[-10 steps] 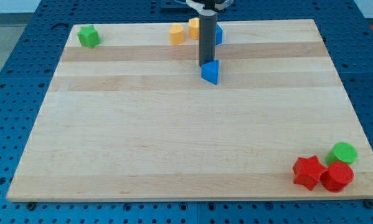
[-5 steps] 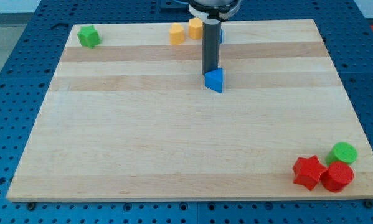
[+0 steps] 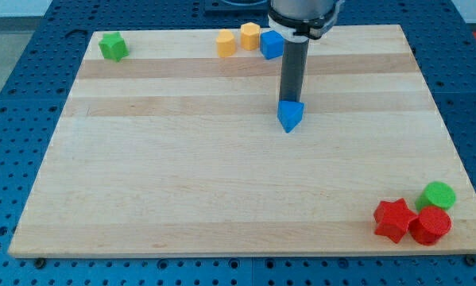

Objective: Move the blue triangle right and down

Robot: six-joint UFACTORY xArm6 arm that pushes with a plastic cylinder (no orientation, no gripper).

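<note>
The blue triangle (image 3: 290, 116) lies on the wooden board (image 3: 222, 175), right of centre in the upper half. My tip (image 3: 290, 102) stands right at the triangle's top edge, touching it from the view's top. The dark rod rises from there towards the view's top.
A blue cube (image 3: 272, 44) and two orange blocks (image 3: 249, 36) (image 3: 226, 43) sit near the board's top edge. A green block (image 3: 113, 46) is at the top left. A red star (image 3: 394, 220), a red cylinder (image 3: 430, 226) and a green cylinder (image 3: 438, 195) cluster at the bottom right corner.
My tip and the blue triangle have moved right and down together. The blue cube, hidden behind the rod before, now shows.
</note>
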